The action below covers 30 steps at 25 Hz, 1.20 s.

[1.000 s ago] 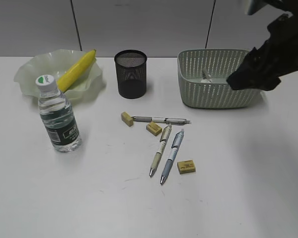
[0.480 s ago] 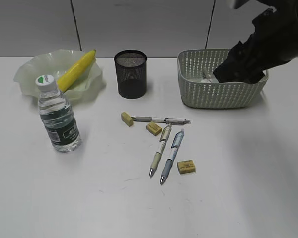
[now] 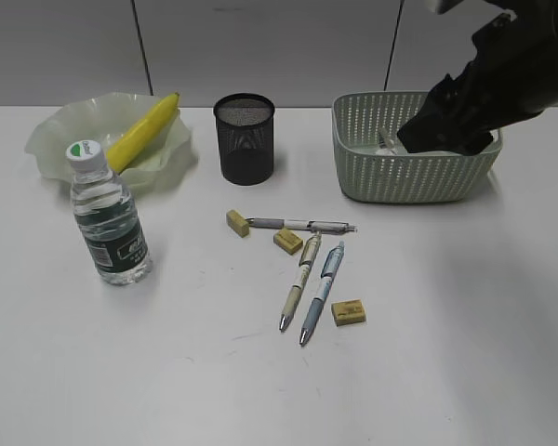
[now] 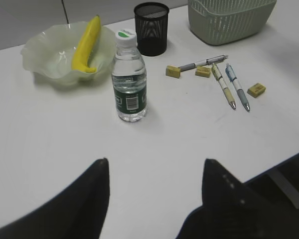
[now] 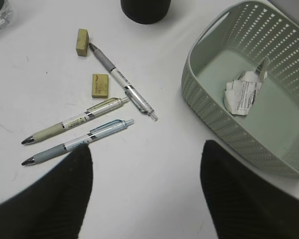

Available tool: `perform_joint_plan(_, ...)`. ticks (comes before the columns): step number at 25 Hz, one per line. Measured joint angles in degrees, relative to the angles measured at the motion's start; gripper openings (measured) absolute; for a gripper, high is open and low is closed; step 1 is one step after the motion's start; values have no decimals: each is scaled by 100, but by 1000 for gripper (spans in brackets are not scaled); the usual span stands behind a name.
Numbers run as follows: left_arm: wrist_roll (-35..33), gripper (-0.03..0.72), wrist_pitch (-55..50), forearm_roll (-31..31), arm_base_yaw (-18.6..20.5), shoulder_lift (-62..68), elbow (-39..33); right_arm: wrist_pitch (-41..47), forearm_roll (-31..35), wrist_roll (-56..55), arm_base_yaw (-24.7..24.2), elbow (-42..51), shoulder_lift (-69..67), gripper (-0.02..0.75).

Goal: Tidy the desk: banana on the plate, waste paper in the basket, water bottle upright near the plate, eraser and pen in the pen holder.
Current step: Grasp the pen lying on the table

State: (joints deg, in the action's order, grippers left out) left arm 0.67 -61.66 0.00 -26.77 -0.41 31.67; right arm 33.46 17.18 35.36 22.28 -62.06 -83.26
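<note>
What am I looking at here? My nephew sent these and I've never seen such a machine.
It is a two-armed robot tidying a white desk. One picture comes from a camera facing the desk; the other two sit on the arms' wrists, so the dark shapes at their bottom edges are each arm's own pincer. The left pincer and the right pincer are both open and hold nothing. A banana lies in a pale green plate, with a water bottle upright nearby. Waste paper is in the green basket. Three pens and three erasers lie loose in front of the black mesh pen holder.
</note>
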Motion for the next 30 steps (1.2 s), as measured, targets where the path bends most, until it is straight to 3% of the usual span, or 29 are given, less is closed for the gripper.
perform_joint_plan(12,5,440,84,-73,0,0,-79,-82,49,63,0,0,0,532)
perform_joint_plan(24,5,440,84,-77,0,0,-79,-403,633,1849,15,-30,-431,531)
perform_joint_plan(30,5,440,84,-77,0,0,-79,-871,651,2801,550,-41,-1010,531)
